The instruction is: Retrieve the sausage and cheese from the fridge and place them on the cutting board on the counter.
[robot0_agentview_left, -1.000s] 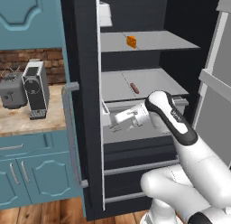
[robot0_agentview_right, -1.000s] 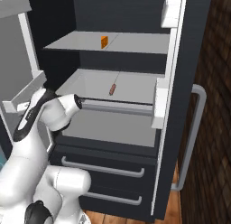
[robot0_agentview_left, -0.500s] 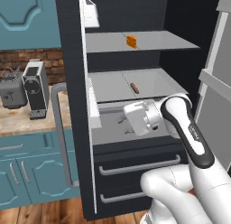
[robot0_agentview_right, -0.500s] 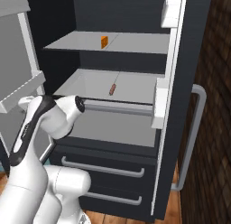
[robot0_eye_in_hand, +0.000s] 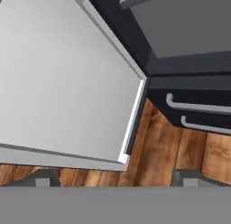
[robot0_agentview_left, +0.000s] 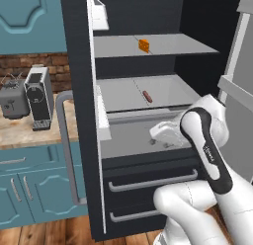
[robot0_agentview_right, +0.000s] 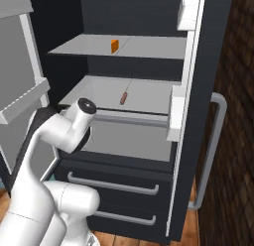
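The fridge now stands with both doors swung well out; half a second back the left door hung closer in over the shelves, and in the left base view it has since moved further aside, its grey bar handle now out over the teal cabinets. The arm has also pulled back and turned, so the end effector sits low in front of the lower shelf, while the hand view looks down past a door's pale inner face at the wooden floor and the 2 drawer handles. Its 2 fingertips stand far apart at the bottom corners of that view — wide open, holding nothing.

I judge the door-opening step done and the reach for the first item not yet begun: nothing has left the fridge.

The sausage lies flat near the middle of the middle shelf, clear of anything else. Its long axis runs front to back with a slight slant — from the right base view it reads nearly straight into the fridge, one rounded end toward the robot. The cheese stands 1 shelf higher, on the upper shelf, near its middle and a little back from the front edge; which way its thin end points is too small to tell. The surface with a toaster and coffee machine shows at left; no cutting board can be seen on it here.
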